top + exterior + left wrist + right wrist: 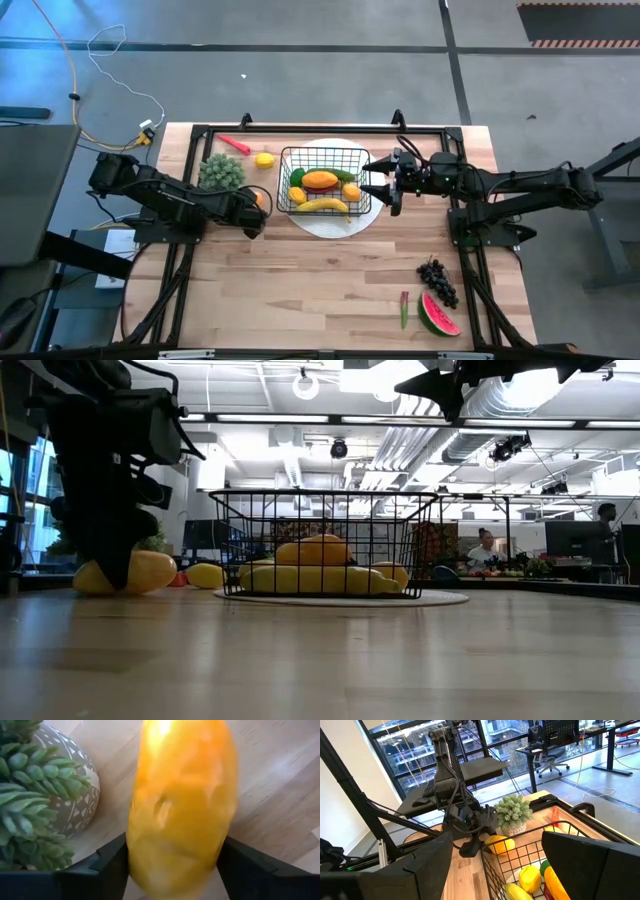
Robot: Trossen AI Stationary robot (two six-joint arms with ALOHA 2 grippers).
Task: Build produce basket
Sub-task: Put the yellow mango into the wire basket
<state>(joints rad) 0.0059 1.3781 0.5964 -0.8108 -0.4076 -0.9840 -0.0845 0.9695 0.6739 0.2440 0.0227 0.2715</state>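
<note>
Wooden desk [330, 280] in an open office, produce basket partly filled.
Left hand [256, 212], fingers apart, straddles an orange-yellow fruit [180, 810] on the desk beside the wire basket [322, 190], which already holds several pieces; right hand [385, 180] waits open over its far edge. Lemon [264, 159], grapes [437, 280] and watermelon slice [438, 315] remain outside. No readable writing.

Bare table [300, 290] in front of the basket [322, 178]; the potted plant [221, 172] crowds its left side, grapes [437, 280] front right
</note>
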